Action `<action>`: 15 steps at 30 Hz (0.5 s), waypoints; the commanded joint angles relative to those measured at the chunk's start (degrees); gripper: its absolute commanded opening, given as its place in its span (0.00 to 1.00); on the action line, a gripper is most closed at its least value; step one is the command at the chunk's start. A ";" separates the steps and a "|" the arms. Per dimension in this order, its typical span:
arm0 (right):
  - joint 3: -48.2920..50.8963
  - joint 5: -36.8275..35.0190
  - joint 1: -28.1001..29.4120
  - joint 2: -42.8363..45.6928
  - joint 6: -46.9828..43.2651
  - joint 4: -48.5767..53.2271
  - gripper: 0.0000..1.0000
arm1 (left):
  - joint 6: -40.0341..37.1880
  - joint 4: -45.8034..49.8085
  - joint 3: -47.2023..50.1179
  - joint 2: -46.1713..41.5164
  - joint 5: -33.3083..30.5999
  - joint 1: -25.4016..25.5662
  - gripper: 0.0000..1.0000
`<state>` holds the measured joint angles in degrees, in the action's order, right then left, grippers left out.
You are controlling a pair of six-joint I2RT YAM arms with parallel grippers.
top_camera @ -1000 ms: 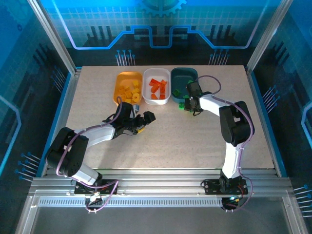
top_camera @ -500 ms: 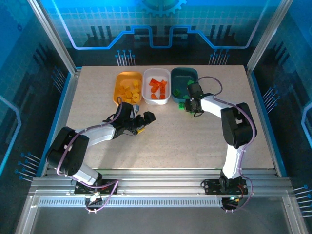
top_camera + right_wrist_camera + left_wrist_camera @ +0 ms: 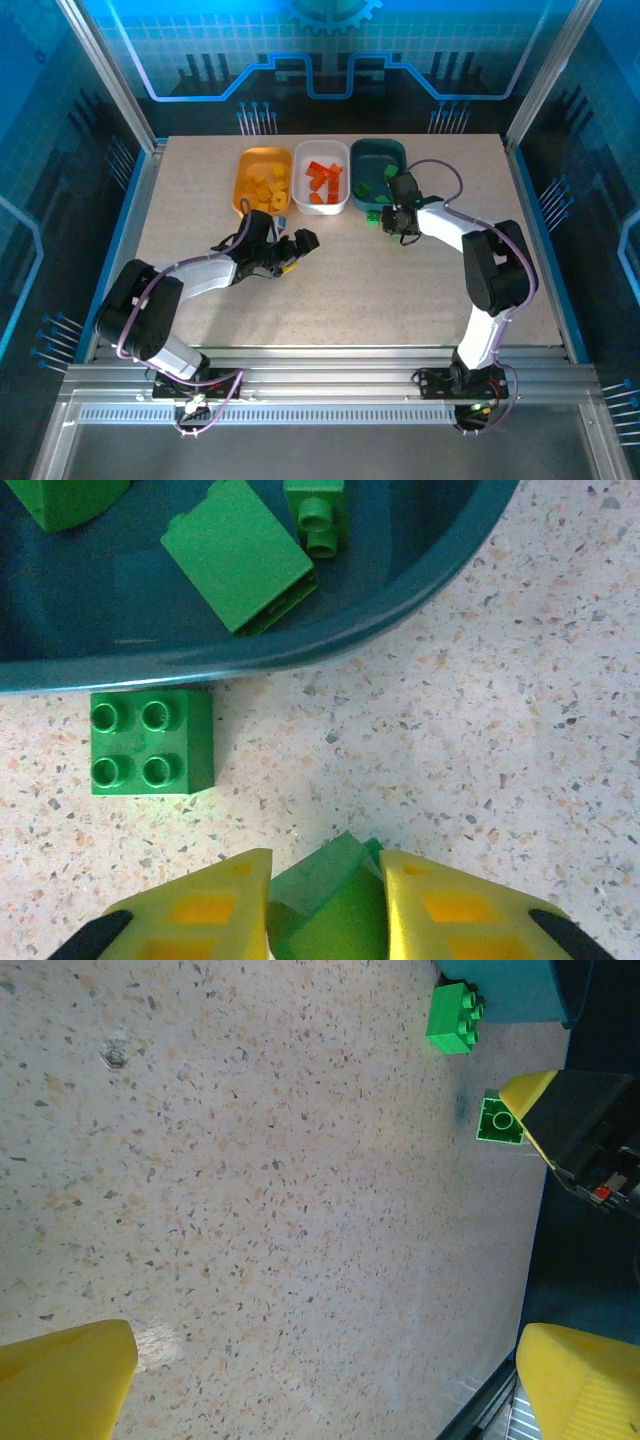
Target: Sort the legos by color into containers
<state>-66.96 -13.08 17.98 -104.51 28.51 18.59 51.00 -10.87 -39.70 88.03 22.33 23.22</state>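
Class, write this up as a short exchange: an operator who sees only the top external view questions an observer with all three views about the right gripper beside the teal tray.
Operator: Has the right gripper got hold of anything?
Observer: Yes. The right gripper is shut on a green brick, with a yellow finger against each side.
Operator: Is any brick left outside the tray?
Observer: A four-stud brick lies studs up on the table, just outside the rim of the teal tray.
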 commanded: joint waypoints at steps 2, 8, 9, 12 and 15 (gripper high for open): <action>0.95 0.47 0.54 2.45 1.01 -0.70 0.30 | -0.64 -0.38 -0.64 -0.05 0.37 0.32 0.99; 0.45 0.95 0.56 4.45 1.20 -0.50 0.30 | -0.70 -0.28 -0.63 -0.05 0.26 0.33 0.99; 0.19 0.95 0.63 4.89 1.25 -0.48 0.30 | -0.72 -0.29 -0.63 0.03 0.26 0.33 0.99; -0.83 0.89 0.53 5.99 0.93 -0.05 0.30 | -0.64 -0.45 -0.72 0.29 0.39 0.31 0.99; -2.60 0.82 0.48 6.16 0.58 0.28 0.29 | -0.42 -0.77 -0.81 0.65 0.60 0.33 0.99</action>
<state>-66.96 -12.84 18.00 -100.07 28.93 18.57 51.00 -10.92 -39.70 88.05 22.33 23.22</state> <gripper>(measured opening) 0.298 0.990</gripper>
